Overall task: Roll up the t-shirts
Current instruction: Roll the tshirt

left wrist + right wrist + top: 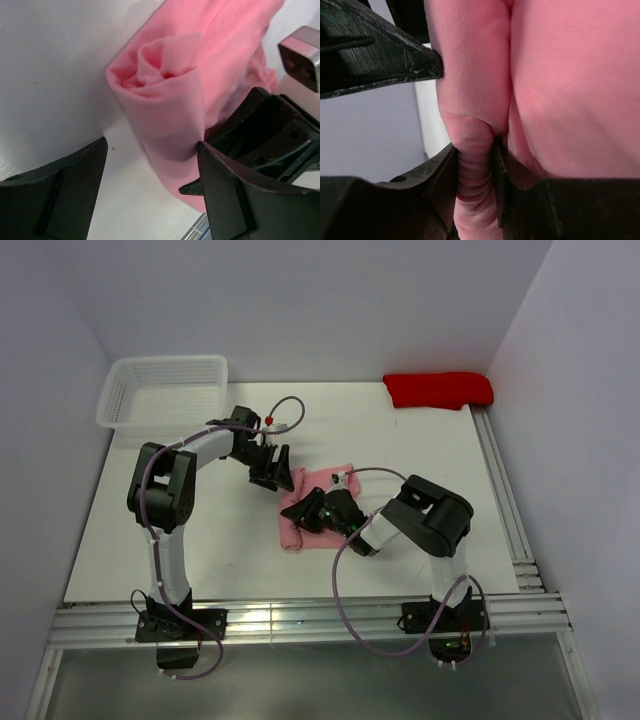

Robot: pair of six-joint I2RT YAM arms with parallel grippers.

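Note:
The salmon-pink t-shirt [300, 508] lies mid-table as a partly rolled bundle. In the left wrist view its rolled end [165, 95] shows a spiral of layers. My left gripper [272, 476] is open at the bundle's far left end; its jaws [150, 175] straddle the roll's end, and the right fingertip [220, 175] touches the fabric. My right gripper [320, 512] lies low across the bundle's middle, shut on a thick fold of the shirt [475, 165]. The rest of the shirt [570, 75] bulges beside its fingers.
A white mesh basket [165, 390] stands at the back left. A red cloth [438, 390] lies folded at the back right. Aluminium rails run along the table's near edge [300, 620] and right edge [505, 500]. The grippers are very close together over the shirt.

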